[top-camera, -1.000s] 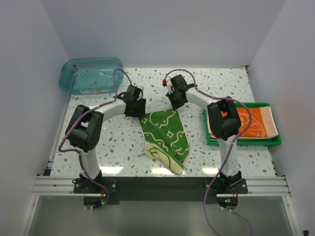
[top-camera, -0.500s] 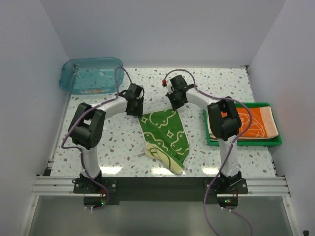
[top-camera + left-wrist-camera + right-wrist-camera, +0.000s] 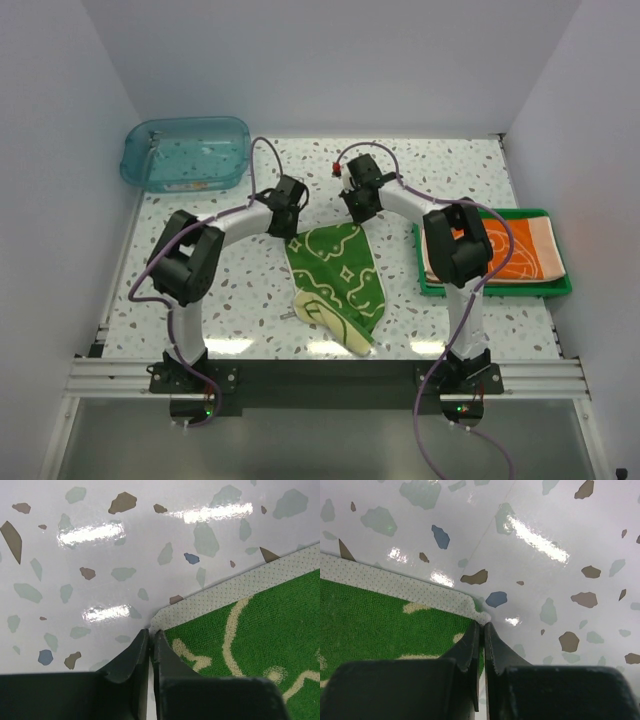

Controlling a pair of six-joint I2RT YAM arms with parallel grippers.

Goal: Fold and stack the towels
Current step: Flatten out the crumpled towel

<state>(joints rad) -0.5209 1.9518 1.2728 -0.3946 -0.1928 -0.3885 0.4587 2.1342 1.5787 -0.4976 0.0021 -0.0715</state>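
Fuzzy grn towel (image 3: 260, 645) w/ dotted cream hem (image 3: 240, 587)

White booth around a speckled table (image 3: 450, 170)
Plain white walls (image 3: 320, 70) stand on three sides; the glossy top, flecked brown and blue-grey, shows bright glare patches (image 3: 90, 532); a metal rail (image 3: 320, 375) runs along its near edge.

Robot lab test cell. Plain white panels (image 3: 60, 150) box in tabletop (image 3: 450, 170) on three sides. Left arm (image 3: 190, 270) and right arm (image 3: 455, 250) bolted to aluminium rail (image 3: 320, 378) at near edge, purple cables (image 3: 133, 292) looping loose. Surface speckled terrazzo print, glossy under overhead light. Props few and staged: green towel (image 3: 335, 275), green tray (image 3: 495, 290), teal plastic bin (image 3: 185, 150).
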